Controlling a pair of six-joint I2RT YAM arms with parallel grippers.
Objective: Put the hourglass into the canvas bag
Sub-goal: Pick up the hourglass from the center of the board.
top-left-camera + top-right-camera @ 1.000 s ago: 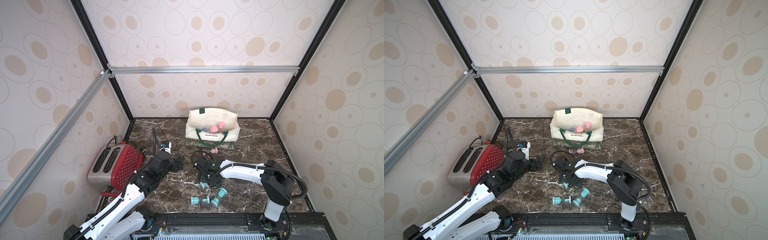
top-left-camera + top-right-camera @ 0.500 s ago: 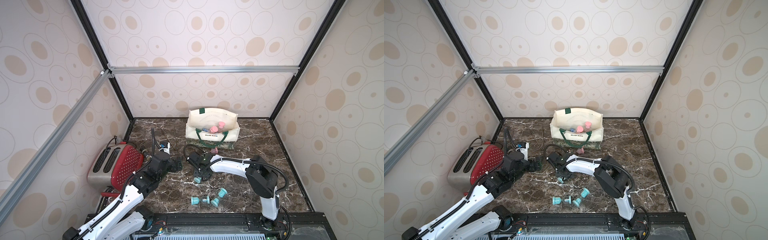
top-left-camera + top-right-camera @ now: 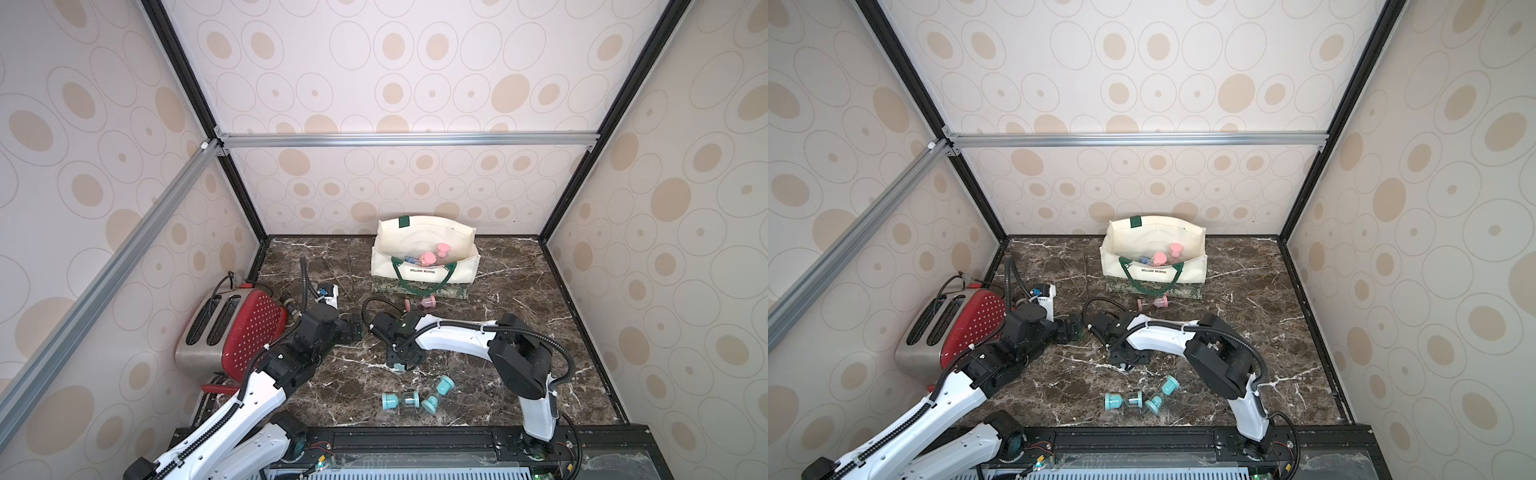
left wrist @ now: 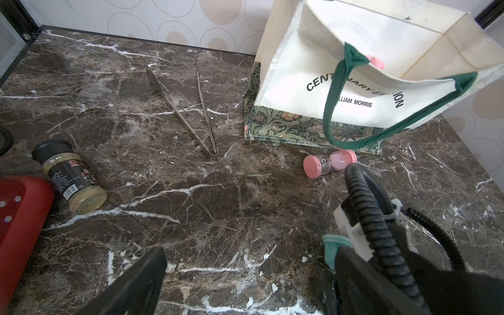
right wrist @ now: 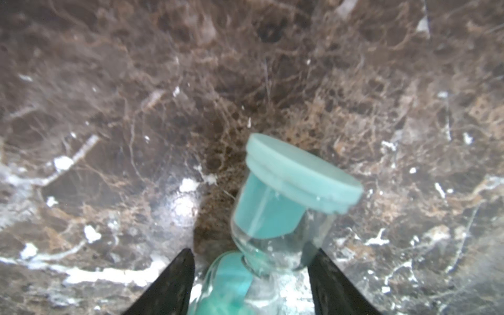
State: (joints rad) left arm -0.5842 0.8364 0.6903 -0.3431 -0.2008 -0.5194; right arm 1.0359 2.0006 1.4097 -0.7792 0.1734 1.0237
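Teal, its glass tilted, one hourglass (image 5: 283, 207) is between the closing right jaws low over the marble counter (image 3: 519, 299), well short of the canvas bag (image 3: 424, 272) standing open by the back wall. A pink hourglass (image 3: 420, 303) lies between them, just before the bag's base. The left jaws stand apart, empty. Two more teal hourglasses (image 3: 400, 400) lie near the front edge, making three; two pink caps (image 3: 427, 258) show inside the bag. One pair of tongs (image 4: 212, 153), one spice jar (image 4: 72, 177), one red toaster (image 3: 232, 332).

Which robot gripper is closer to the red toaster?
Left. The left gripper is a short way from the red toaster; the right gripper is beyond it, farther away, over a teal hourglass.
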